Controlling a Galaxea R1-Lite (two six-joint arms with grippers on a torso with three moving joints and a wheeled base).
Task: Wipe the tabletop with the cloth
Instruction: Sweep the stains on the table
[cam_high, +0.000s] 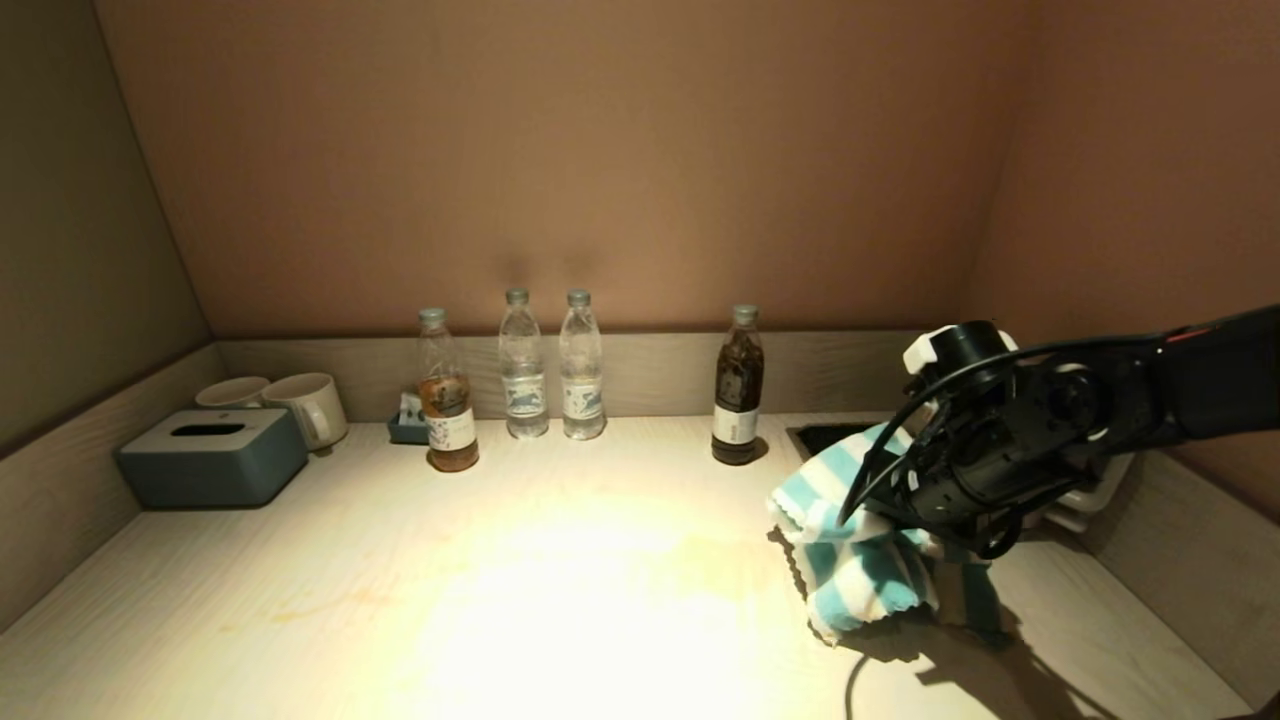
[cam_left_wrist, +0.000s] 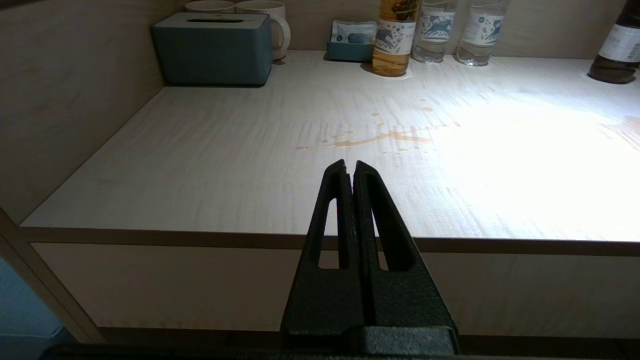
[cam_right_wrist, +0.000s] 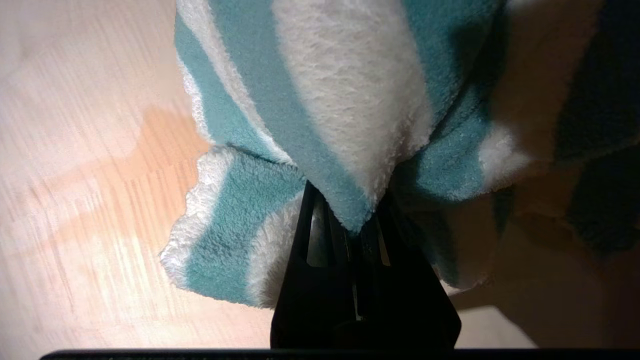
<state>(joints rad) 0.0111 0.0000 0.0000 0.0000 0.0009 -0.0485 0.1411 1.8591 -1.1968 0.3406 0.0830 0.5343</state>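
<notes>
The teal and white striped cloth (cam_high: 850, 540) hangs bunched from my right gripper (cam_high: 905, 505) over the right part of the pale wood-grain tabletop (cam_high: 500, 560). In the right wrist view the gripper (cam_right_wrist: 350, 220) is shut on a fold of the cloth (cam_right_wrist: 320, 100). I cannot tell whether the cloth's lower edge touches the surface. Orange spill marks lie on the tabletop (cam_left_wrist: 372, 140) and beside the cloth (cam_right_wrist: 125, 165). My left gripper (cam_left_wrist: 350, 167) is shut and empty, in front of the table's front edge, out of the head view.
A grey-blue tissue box (cam_high: 212, 457) and two mugs (cam_high: 310, 405) stand back left. Several bottles line the back rim, among them an amber one (cam_high: 448, 395) and a dark one (cam_high: 738, 385). A black recess (cam_high: 825, 435) lies behind the cloth. Low rims bound three sides.
</notes>
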